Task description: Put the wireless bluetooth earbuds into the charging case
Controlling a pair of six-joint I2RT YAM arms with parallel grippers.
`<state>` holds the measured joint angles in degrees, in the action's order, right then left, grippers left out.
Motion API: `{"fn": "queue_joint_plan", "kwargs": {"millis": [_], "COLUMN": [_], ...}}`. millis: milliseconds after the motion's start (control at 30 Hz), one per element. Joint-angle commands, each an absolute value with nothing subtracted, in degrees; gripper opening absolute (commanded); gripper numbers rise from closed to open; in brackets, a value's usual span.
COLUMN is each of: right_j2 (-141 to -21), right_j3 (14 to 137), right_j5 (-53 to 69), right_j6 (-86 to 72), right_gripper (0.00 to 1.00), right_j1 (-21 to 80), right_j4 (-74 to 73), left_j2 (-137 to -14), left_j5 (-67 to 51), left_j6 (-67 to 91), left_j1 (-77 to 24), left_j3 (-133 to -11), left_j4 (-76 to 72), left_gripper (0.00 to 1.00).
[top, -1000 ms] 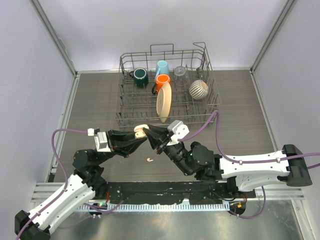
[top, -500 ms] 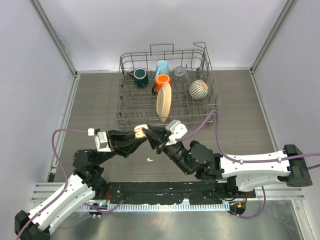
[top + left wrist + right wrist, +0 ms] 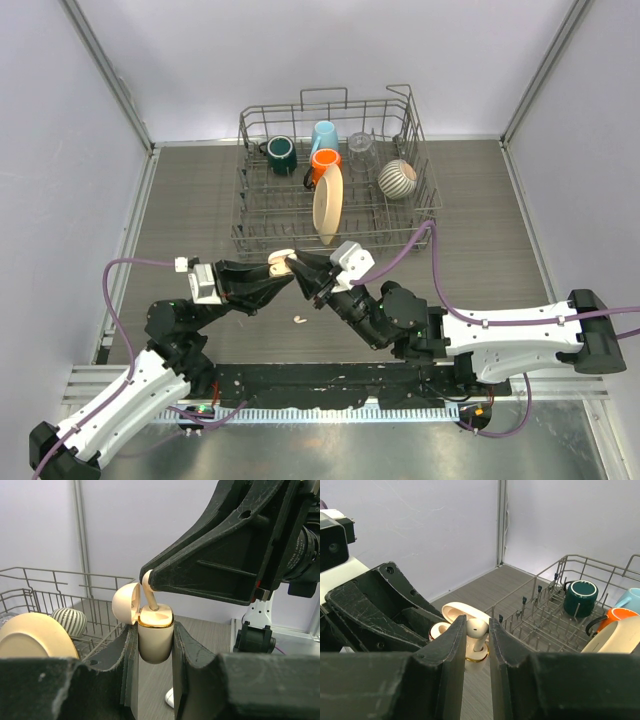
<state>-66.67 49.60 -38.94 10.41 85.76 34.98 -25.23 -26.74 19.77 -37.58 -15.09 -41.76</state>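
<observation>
My left gripper [image 3: 155, 630] is shut on an open cream charging case [image 3: 155, 640] with a gold rim and holds it above the table; its lid [image 3: 125, 602] hangs open to the left. My right gripper [image 3: 477, 630] is shut on a cream earbud [image 3: 476, 628], whose stem points down into the case's right slot [image 3: 479, 652]. The stem [image 3: 150, 600] shows in the left wrist view entering the case. In the top view the two grippers meet at the case [image 3: 283, 262]. Another white earbud [image 3: 299, 320] lies on the table below them; it also shows in the left wrist view [image 3: 170, 698].
A wire dish rack [image 3: 340, 215] stands just behind the grippers, holding a dark green mug [image 3: 281, 153], a blue cup [image 3: 323, 135], an orange mug [image 3: 324, 162], a glass [image 3: 362, 150], a striped bowl [image 3: 397, 178] and a cream plate [image 3: 327, 203].
The right gripper has stayed in place, keeping the earbud's stem down at the case opening. The left arm holds still.
</observation>
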Motion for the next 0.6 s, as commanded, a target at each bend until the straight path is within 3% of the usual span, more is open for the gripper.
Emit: {"fn": "queue_joint_plan", "kwargs": {"millis": [0,567], "right_j2": [-65.48,-65.65], "right_j3": [48.87,49.48], "right_j5": [-37.18,-36.03], "right_j6": [10.46,8.61], "right_gripper": [0.01,0.01], "right_j1": [86.66,86.75], "right_j4": [30.67,27.86], "left_j2": [-24.26,-24.43], "left_j5": [-21.71,-21.53], "left_j6": [19.34,18.90], "left_j1": [-37.44,-37.44], "left_j3": [-16.88,-16.79], "left_j4": [-48.08,-48.08], "left_gripper": [0.00,0.00]}}
